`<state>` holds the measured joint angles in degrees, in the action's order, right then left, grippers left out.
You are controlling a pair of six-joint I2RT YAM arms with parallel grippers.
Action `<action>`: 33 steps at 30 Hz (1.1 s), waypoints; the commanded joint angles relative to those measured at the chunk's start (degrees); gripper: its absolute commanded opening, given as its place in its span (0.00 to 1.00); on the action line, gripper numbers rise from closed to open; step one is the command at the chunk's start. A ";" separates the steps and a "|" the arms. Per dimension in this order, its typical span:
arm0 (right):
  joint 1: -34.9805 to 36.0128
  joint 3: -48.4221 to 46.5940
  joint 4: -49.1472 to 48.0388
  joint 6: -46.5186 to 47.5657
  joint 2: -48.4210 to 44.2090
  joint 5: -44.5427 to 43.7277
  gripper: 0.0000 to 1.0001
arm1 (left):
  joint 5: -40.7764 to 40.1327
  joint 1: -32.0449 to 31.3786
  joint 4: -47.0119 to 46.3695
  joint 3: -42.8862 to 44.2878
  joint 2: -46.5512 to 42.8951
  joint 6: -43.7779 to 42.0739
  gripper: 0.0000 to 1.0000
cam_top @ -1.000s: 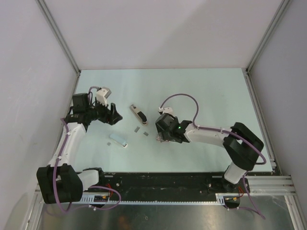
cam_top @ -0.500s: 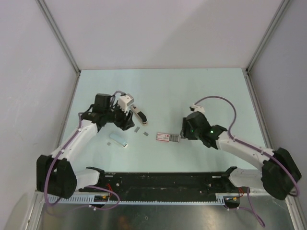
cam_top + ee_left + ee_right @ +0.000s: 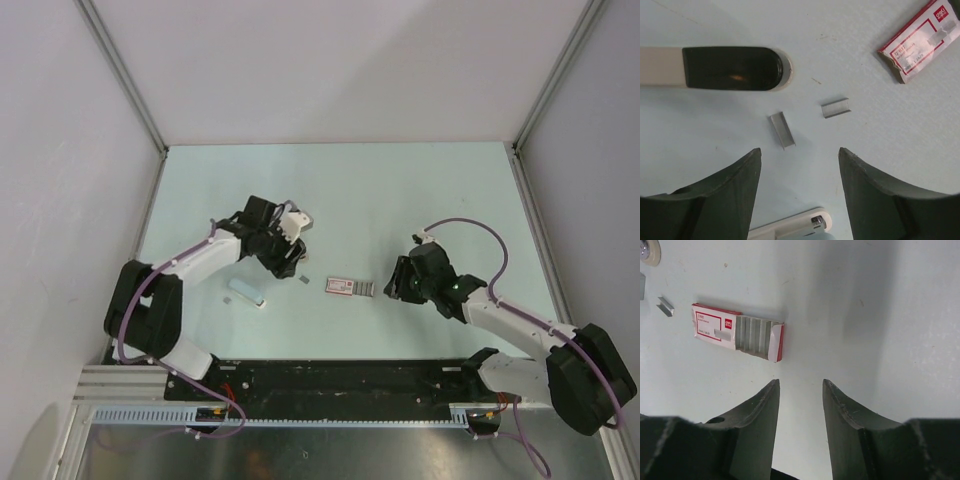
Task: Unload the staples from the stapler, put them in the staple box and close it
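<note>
Just ahead of the left fingers, beyond one fingertip and off to that side, lies the stapler, a white bar with a rounded black end, flat on the pale worktop; nothing grips it. The staples, two short grey strips, lie loose on the worktop in front of the gap between those fingers, one close to the gap and the other a little farther on; they are apart from each other and from the stapler. The left fingers are spread wide and hold nothing.

Judging from this, the unloading looks largely done, since both strips are out of the stapler; whether more remain inside cannot be told, because its magazine is not visible.

Farther out, past the other left fingertip, sits a red-and-white staple box. It lies near the right fingers, ahead of them and to one side; its open end faces them and shows rows of grey staples packed side by side. The right fingers stand parted by a narrow gap with nothing between them.

Behind the left fingertips, low between the fingers, a pale blue bar with a metal end rests on the worktop; what it is cannot be told.
</note>
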<state>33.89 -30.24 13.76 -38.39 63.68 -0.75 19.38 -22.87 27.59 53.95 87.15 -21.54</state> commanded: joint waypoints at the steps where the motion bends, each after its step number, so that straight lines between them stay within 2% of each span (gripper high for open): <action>1: -0.49 0.09 -4.01 -0.26 0.99 2.59 0.45 | -3.82 -2.62 -1.07 4.30 3.32 -0.30 0.69; 7: -1.32 0.09 -3.66 0.95 -0.25 3.10 0.47 | -6.62 -3.75 -1.11 7.03 8.30 -0.16 0.69; 22: -4.26 0.09 -4.61 2.19 -1.81 6.90 0.47 | -10.40 -5.08 -1.19 9.01 13.74 -0.25 0.59; 29: -4.53 0.09 -3.51 2.67 -3.28 6.76 0.47 | -10.22 -5.17 -1.16 8.12 14.59 -0.18 0.49; 33: -4.65 0.09 -2.60 2.94 -4.43 6.55 0.46 | -10.03 -5.16 -1.22 7.16 14.16 -0.02 0.47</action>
<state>29.58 -30.17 10.87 -36.60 61.34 5.50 9.45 -27.66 27.11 61.14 101.27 -21.50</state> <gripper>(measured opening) 0.469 0.479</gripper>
